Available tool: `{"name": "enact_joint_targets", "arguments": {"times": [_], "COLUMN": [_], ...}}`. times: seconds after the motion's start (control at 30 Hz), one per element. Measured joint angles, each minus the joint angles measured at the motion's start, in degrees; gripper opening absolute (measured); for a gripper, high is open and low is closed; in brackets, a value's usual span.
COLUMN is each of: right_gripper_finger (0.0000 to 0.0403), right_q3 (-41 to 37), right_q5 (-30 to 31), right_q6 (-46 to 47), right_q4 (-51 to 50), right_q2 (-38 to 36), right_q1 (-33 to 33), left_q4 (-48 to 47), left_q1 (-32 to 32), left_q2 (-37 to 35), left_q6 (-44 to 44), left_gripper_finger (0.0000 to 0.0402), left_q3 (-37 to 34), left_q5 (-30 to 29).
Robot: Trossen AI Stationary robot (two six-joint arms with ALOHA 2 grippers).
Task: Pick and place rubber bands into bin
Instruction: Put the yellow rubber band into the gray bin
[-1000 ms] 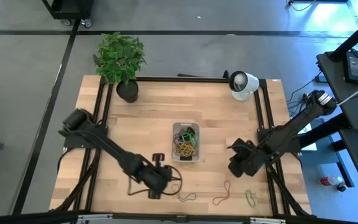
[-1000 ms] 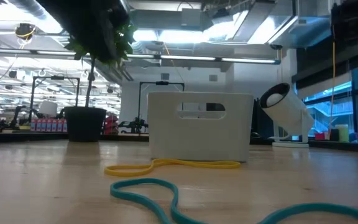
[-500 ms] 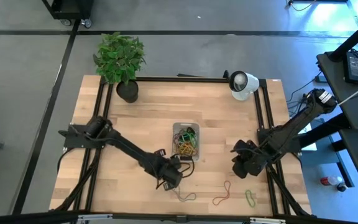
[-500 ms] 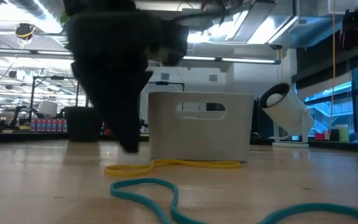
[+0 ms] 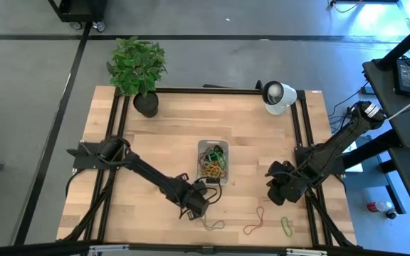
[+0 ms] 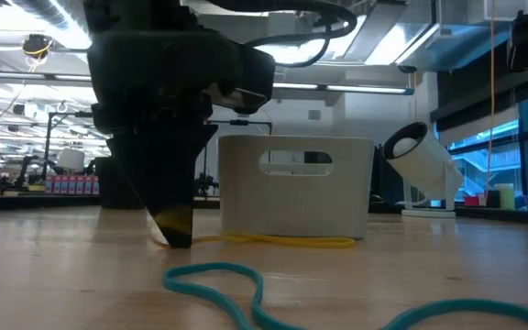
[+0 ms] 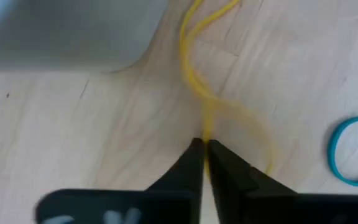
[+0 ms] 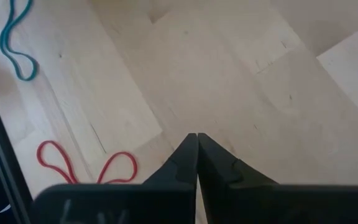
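My left gripper point(image 5: 194, 203) stands on the table just near-left of the bin point(image 5: 213, 162), shut on a yellow rubber band point(image 7: 194, 68) that lies twisted along the bin's near wall point(image 6: 296, 197). The bin holds several coloured bands. A teal band point(image 5: 214, 225) point(image 6: 218, 280), a red band point(image 5: 255, 222) and a green band point(image 5: 287, 226) lie flat near the table's near edge. My right gripper point(image 5: 276, 190) hovers shut over bare wood at the right point(image 8: 196, 138), touching nothing. My left gripper pinches the yellow band's left end loop point(image 7: 205, 127) between its two fingertips point(image 6: 177, 229), coming from above and pointing down. The tips reach the tabletop. The band's other part point(image 6: 282, 241) lies slack on the wood in front of the bin.
A potted plant point(image 5: 137, 67) stands at the far left corner and a round white lamp point(image 5: 277, 96) at the far right. Black frame rails point(image 5: 116, 128) run along both sides of the table. Open wood lies between the bin and the loose bands.
My left gripper has dropped onto the table at the yellow band's left end. The band's left end now sits between its fingertips; the band has otherwise stayed put.
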Motion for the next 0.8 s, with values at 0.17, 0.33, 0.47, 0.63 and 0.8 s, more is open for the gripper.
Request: {"name": "enact_joint_targets", "arguments": {"times": [0.17, 0.33, 0.47, 0.63, 0.8], "right_gripper_finger": [0.0008, 0.0012, 0.0013, 0.0007, 0.0010], "right_q3": [0.0, 0.0, 0.0, 0.0, 0.0], "right_q5": [0.0, 0.2, 1.0, 2.6, 2.6], "right_q6": [0.1, 0.9, 1.0, 1.3, 1.4], "right_q4": [0.0, 0.2, 0.4, 2.4, 3.7], "right_q2": [0.0, 0.0, 0.0, 0.0, 0.0], "right_q1": [0.0, 0.0, 0.0, 0.0, 0.0], "left_q4": [-1.4, -7.0, -12.0, -21.0, -27.8], "left_q1": [-0.9, -2.0, -2.0, -1.5, 2.3], "left_q2": [0.4, 0.4, -0.2, -0.5, -0.7], "left_q6": [-1.0, 3.0, 7.3, 15.3, 24.9], "left_gripper_finger": [0.0002, 0.0001, 0.0001, 0.0001, 0.0001], "left_q3": [2.1, 9.4, 16.8, 27.3, 36.0], "left_q5": [1.2, 6.9, 3.5, -3.5, -12.9]}}
